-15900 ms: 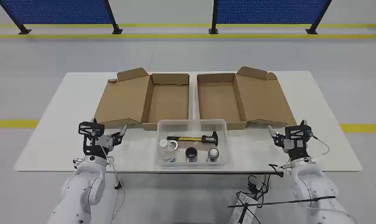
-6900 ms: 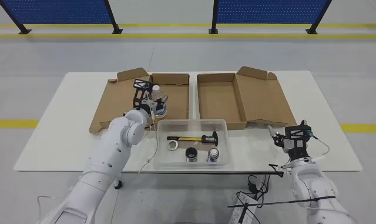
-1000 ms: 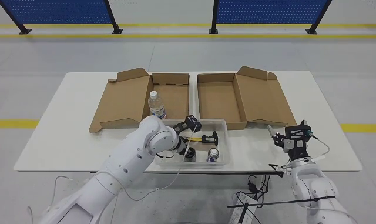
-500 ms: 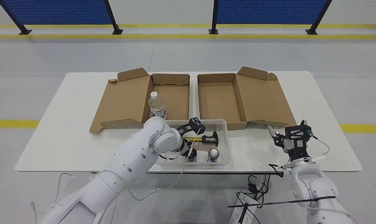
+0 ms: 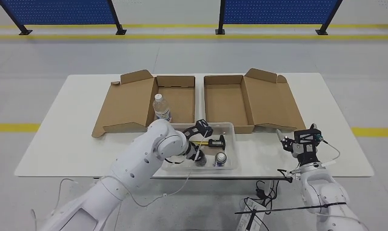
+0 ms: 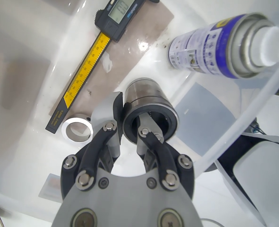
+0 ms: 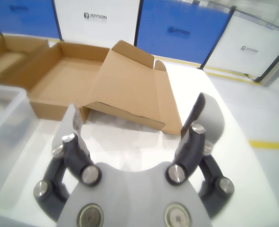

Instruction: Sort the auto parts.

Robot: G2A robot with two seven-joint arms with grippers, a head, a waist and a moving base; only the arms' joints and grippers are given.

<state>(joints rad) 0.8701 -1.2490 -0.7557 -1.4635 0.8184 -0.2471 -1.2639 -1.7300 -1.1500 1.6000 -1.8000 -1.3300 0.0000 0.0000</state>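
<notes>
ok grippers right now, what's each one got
Left gripper: closed on the bearing, one finger outside its wall, one inside its bore.
Right gripper: open, holding nothing.

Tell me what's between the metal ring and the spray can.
The left wrist view shows a linear bearing, held by the left hand, between the metal ring and spray can.

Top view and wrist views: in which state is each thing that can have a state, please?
Cylinder: upright in the bin.
Left gripper: shut on the cylinder wall, one finger inside the bore.
Spray can: upright, nozzle uncovered.
Caliper: lying flat, display on.
Ring: lying flat.
Left box: open.
Right box: open.
Bottle: upright, capped, in the left box.
Right gripper: open.
</notes>
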